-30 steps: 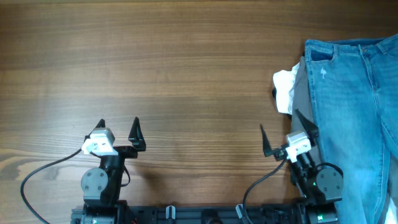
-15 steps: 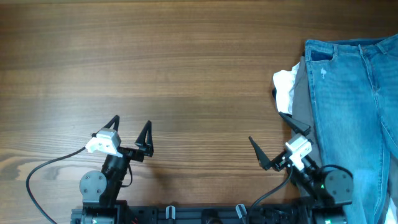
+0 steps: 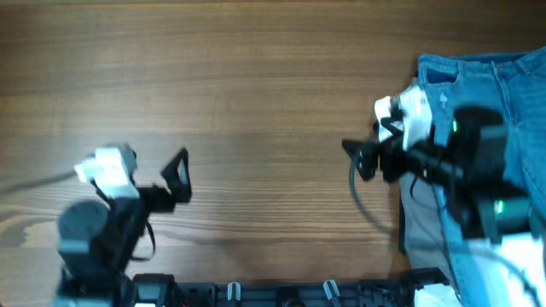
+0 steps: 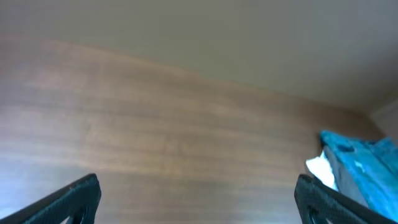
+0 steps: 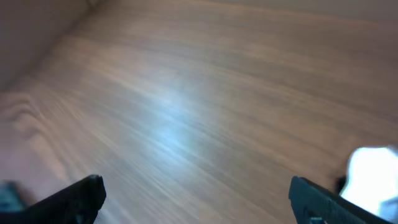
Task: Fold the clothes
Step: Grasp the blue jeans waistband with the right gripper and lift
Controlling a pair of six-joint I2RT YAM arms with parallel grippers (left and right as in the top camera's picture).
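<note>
Overhead: left fingers [image 3: 177, 168] over the tabletop [image 3: 256, 77], right fingers [image 3: 358, 159] just left of the light-blue jeans [image 3: 520, 94] at the right edge, long axis running away from the robot, waistband far. The wrist views show both pairs spread wide.

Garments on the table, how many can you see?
3: light-blue jeans at the right edge, grey trousers under their left side, a white garment beside those. More may be hidden underneath.

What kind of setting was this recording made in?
Likely a robotics lab bench rather than a home: a wooden table, a left arm and right arm mounted on a black rail at its near edge, and jeans laid out for folding.
</note>
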